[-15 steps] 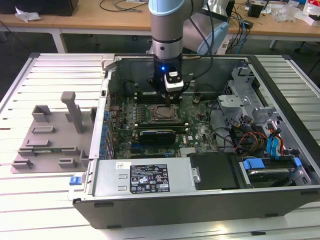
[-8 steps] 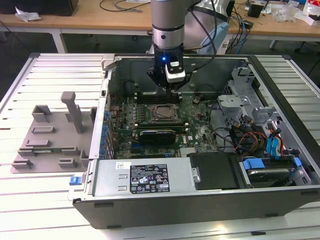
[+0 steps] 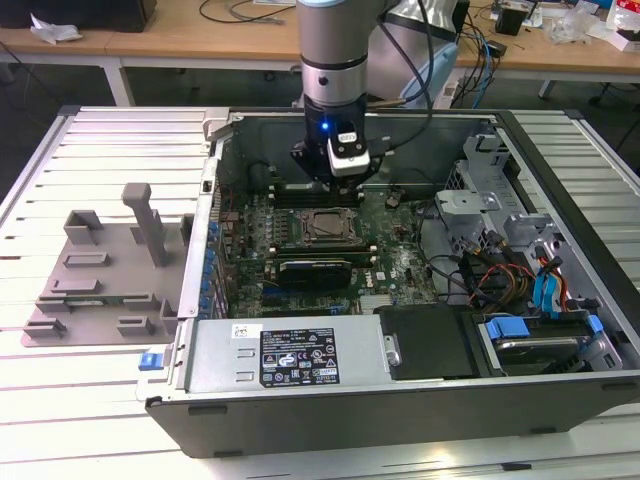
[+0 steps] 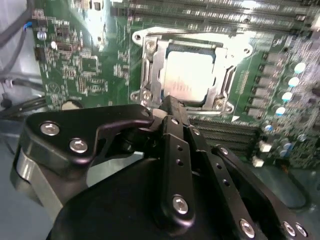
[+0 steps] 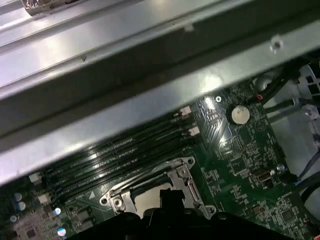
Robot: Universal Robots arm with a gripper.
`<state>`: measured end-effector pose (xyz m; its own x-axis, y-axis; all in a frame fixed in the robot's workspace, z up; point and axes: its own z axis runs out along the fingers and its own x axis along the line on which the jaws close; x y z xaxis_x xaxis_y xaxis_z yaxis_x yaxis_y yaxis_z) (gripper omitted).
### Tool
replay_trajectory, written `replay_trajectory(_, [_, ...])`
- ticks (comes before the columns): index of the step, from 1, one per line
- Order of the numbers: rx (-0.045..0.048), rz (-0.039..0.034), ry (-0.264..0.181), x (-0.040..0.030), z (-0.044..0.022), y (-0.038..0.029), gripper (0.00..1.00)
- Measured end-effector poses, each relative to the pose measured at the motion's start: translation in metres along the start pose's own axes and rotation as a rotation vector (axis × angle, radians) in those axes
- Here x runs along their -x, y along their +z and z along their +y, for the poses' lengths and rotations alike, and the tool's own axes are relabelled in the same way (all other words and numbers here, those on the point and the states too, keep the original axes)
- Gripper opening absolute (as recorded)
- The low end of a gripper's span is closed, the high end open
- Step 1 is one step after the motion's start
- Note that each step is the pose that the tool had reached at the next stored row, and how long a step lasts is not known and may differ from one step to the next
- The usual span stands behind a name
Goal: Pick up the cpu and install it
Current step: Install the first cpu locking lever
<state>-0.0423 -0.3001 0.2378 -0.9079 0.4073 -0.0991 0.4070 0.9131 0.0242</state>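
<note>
The jaws of the gripper [image 4: 170, 107] are pressed together. Just past their tip lies the cpu [image 4: 192, 77], flat in its socket [image 4: 150, 65] on the green motherboard [image 3: 400, 262] inside the computer case [image 3: 420, 395].

My arm [image 3: 335, 50] hangs straight down at the far middle of the scene, wrist vertical. My gripper [image 3: 330, 178] points down; in the second wrist view its black fingers [image 4: 172, 117] meet at the tips, holding nothing.
</note>
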Motion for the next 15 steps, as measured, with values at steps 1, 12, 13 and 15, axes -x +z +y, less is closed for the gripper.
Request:
replay_trajectory(1, [0.0002, 0.0, 0.0, 0.001, -0.0043, 0.0, 0.11])
replay_trajectory(12, [0.0069, 0.0016, -0.081, 0.0035, -0.0128, 0.0003, 0.11])
replay_trajectory(13, [0.0096, 0.0021, -0.113, 0.0035, -0.0128, 0.0005, 0.11])
replay_trajectory(15, [0.0161, 0.0035, -0.194, 0.0035, -0.0128, 0.0007, 0.11])
